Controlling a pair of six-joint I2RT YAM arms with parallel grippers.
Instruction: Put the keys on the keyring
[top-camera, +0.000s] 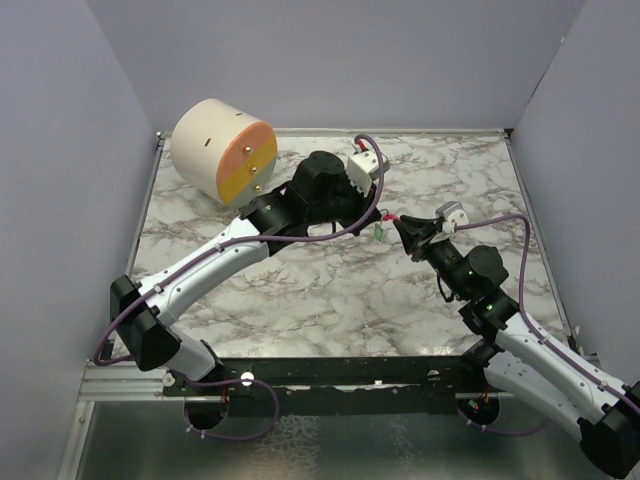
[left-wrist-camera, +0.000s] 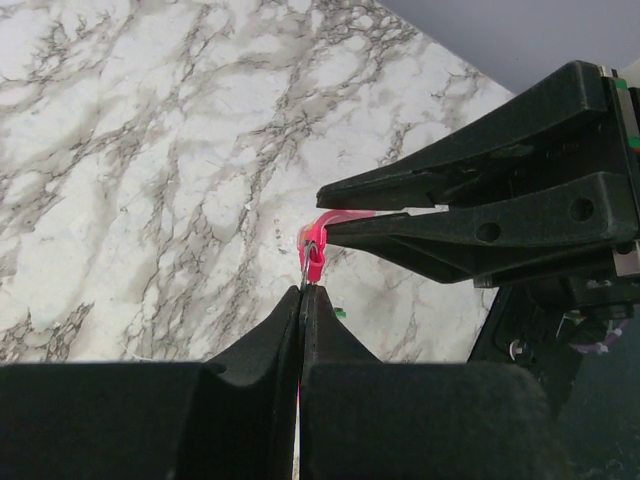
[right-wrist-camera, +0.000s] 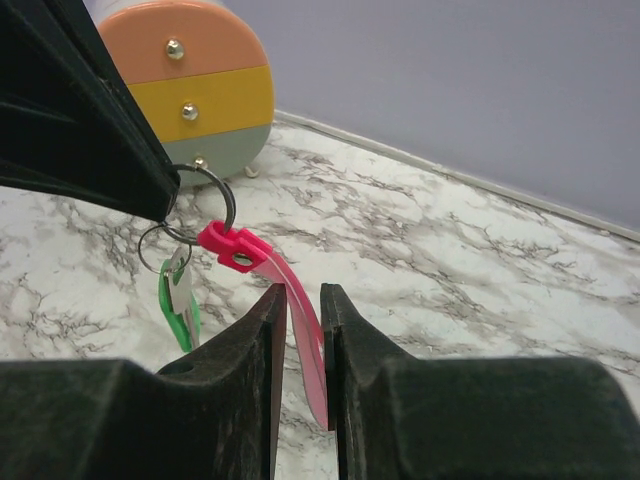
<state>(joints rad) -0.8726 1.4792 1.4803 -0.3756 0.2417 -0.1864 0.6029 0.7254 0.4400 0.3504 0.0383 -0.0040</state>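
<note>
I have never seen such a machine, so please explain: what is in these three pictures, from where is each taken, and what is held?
It shows two robot arms, left and right, at a marble table. One picture looks down from above; the other two come from a camera on each wrist. The left gripper pinches the metal ring of the keyring; the right gripper is partly open around its pink strip. A green key hangs on a smaller ring below. A round little drawer chest sits at the back.
</note>
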